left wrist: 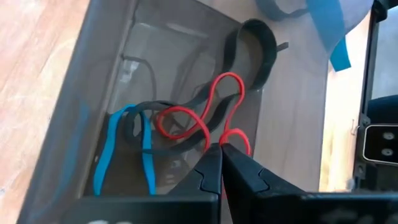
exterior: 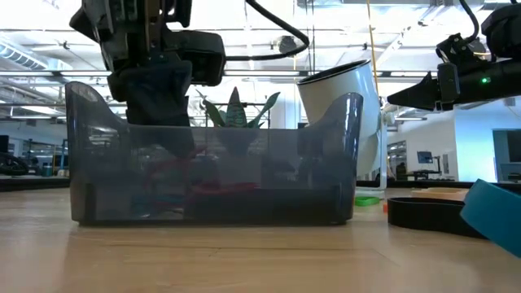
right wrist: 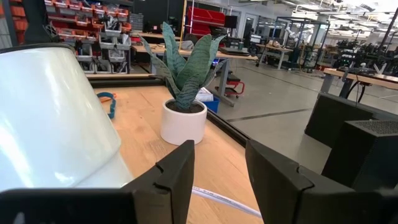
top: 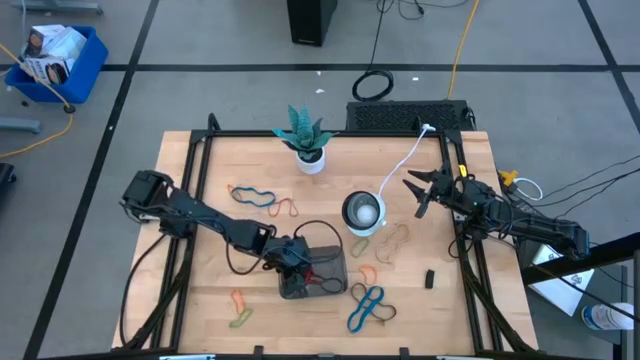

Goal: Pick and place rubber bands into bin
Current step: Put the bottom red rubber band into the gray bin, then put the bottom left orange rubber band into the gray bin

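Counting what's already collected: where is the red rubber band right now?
In the left wrist view the red rubber band hangs over the bin, beside a blue band, pinched in the left gripper.

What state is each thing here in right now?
Left end effector: shut, pinching the red rubber band over the bin.
Right end effector: open, empty, raised beside the bowl.
Bin: holds blue and dark bands.
Bowl: upright.
Plant: upright.
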Available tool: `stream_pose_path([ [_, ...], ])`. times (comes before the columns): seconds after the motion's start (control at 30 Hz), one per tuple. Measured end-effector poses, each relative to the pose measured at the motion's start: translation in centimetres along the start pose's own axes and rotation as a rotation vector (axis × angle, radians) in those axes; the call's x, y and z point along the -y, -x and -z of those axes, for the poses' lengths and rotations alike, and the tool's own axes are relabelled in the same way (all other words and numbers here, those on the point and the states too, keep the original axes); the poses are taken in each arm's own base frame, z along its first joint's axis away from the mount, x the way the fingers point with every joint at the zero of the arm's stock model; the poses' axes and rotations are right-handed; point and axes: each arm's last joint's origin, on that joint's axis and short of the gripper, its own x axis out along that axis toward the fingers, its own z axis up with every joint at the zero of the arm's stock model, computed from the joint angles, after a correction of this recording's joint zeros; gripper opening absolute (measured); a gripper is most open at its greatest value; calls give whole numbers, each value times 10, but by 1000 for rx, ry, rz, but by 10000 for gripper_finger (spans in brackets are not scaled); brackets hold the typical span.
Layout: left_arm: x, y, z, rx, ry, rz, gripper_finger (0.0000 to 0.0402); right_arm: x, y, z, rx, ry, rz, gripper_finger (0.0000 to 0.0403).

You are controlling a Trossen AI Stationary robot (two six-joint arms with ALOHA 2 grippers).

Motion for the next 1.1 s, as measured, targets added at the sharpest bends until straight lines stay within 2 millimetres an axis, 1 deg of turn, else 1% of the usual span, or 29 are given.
stream_pose_path([
  [0.1,0,0,0,3,0,3,17,0,0,0,0,0,0,141],
  [0.33,0,0,0,3,-21,4,5,0,0,0,0,-1,-1,141],
  [0.43,0,0,0,3,-20,5,10,0,0,0,0,-1,-1,141],
  [0.6,0,0,0,3,-13,6,47,0,0,0,0,0,0,141],
  [0.8,1,2,-2,13,-28,14,120,0,0,0,0,0,-1,141],
  [0.87,4,9,-5,36,-49,36,141,0,0,0,0,0,0,141],
  [1.0,11,29,-14,115,-84,93,173,0,0,0,0,0,0,141],
  [1.1,17,53,-20,183,-132,137,187,0,0,0,0,0,0,141],
])
